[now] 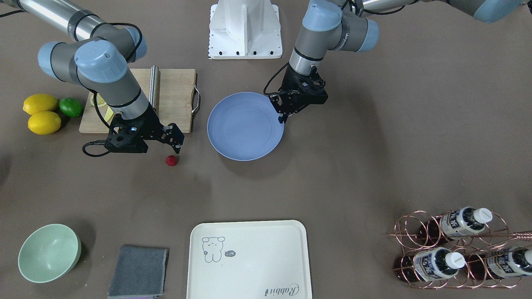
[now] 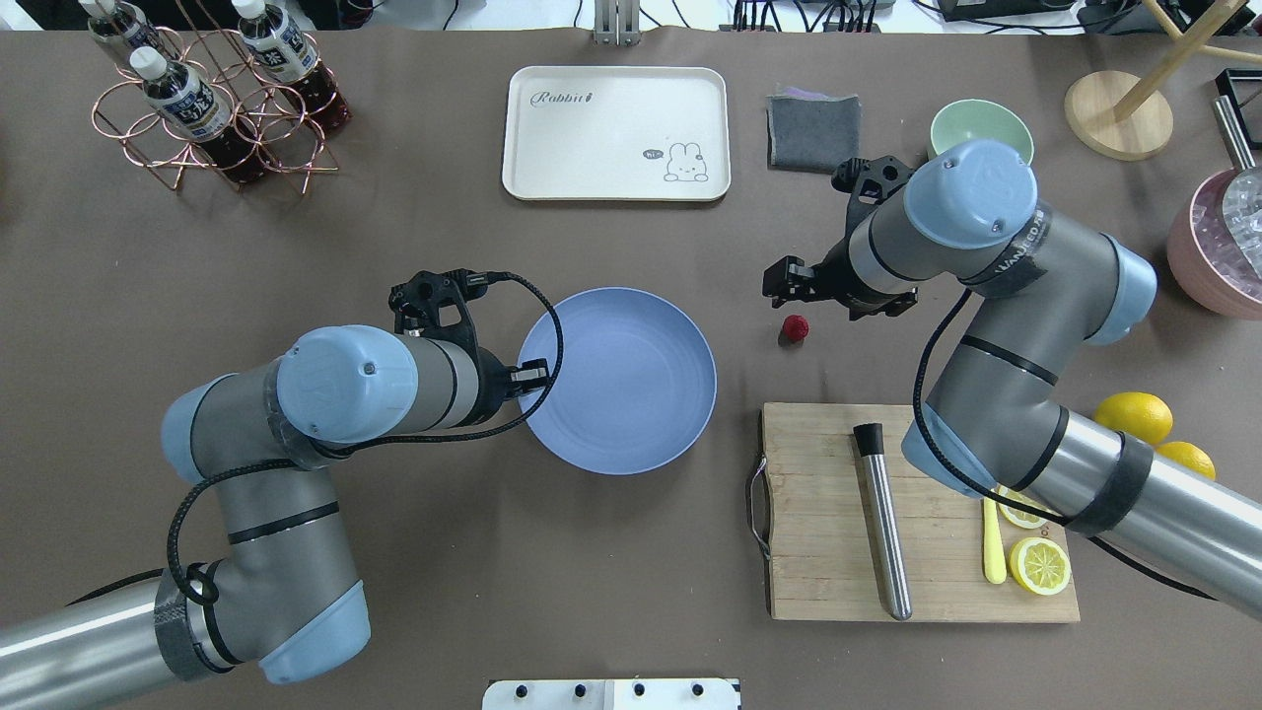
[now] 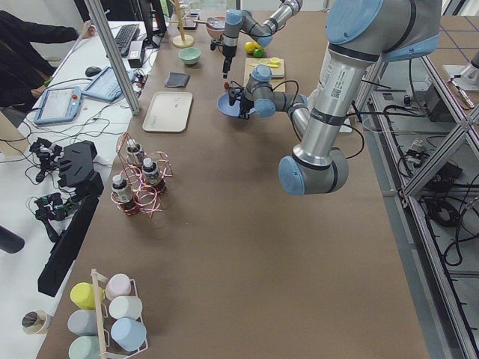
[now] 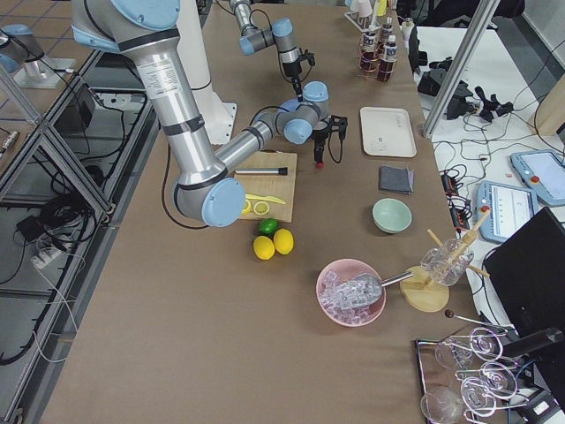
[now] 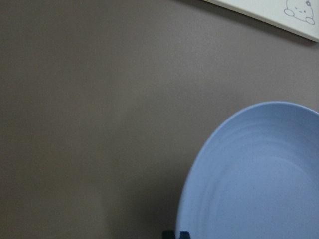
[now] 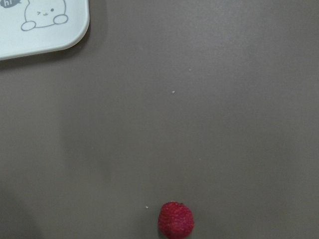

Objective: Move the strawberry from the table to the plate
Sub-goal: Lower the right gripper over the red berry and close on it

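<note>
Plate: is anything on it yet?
Nothing: the plate is bare. The left gripper hangs over its rim and hides a small strip there. The strawberry lies on the table, apart from the plate.

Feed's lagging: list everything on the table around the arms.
strawberry: one, red, on the table
plate: one, blue, centre, empty
cutting board: one, wooden, beside plate
steel rod: one, silver, on board
lemon slices: two, yellow, on board
lemons: two, yellow, beside board
lime: one, green, by lemons
bowl: one, mint, table edge
cloth: one, grey, beside bowl
tray: one, cream, beside cloth
bottles: three, white-capped, in copper rack
left hand: one, black, at plate rim
right hand: one, black, near strawberry
</note>
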Controlling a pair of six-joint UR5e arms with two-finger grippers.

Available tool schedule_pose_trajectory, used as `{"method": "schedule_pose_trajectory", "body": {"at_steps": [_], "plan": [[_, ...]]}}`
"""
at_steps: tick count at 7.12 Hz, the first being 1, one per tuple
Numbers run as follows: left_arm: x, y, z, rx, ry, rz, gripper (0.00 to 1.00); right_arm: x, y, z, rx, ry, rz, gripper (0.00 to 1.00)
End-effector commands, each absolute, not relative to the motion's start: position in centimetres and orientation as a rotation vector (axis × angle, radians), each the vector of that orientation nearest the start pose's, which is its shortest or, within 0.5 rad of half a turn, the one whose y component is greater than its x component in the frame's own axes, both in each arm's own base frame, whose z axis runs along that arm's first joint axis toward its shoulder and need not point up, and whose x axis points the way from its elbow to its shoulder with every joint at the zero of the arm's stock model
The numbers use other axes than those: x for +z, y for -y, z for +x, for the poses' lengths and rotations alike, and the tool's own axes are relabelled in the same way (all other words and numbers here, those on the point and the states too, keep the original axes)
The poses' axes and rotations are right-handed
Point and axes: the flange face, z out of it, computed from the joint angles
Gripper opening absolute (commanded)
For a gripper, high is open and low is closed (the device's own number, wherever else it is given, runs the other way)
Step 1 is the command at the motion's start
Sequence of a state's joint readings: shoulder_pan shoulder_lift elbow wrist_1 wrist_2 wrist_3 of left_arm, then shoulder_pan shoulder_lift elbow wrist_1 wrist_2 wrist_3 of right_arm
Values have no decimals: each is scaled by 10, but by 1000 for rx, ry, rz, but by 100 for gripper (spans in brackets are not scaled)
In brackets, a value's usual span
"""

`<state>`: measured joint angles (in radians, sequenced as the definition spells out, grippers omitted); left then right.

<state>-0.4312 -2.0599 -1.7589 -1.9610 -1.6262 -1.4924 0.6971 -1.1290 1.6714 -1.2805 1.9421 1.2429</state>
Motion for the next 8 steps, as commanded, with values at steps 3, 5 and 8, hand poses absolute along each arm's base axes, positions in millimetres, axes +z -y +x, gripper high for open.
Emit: {"method": "schedule_pose_trajectory", "body": {"at_steps": [3,5,8], "plan": [[279,390,547,-317,-1044,225,0,345,511,-469,191,846,86,100],[279,389,547,-314,-1044,225,0,349,508,-472,185,844,82,100],[272,384,546,-319,-1074,273,98,360,495,-484,186,817,84,86]]}}
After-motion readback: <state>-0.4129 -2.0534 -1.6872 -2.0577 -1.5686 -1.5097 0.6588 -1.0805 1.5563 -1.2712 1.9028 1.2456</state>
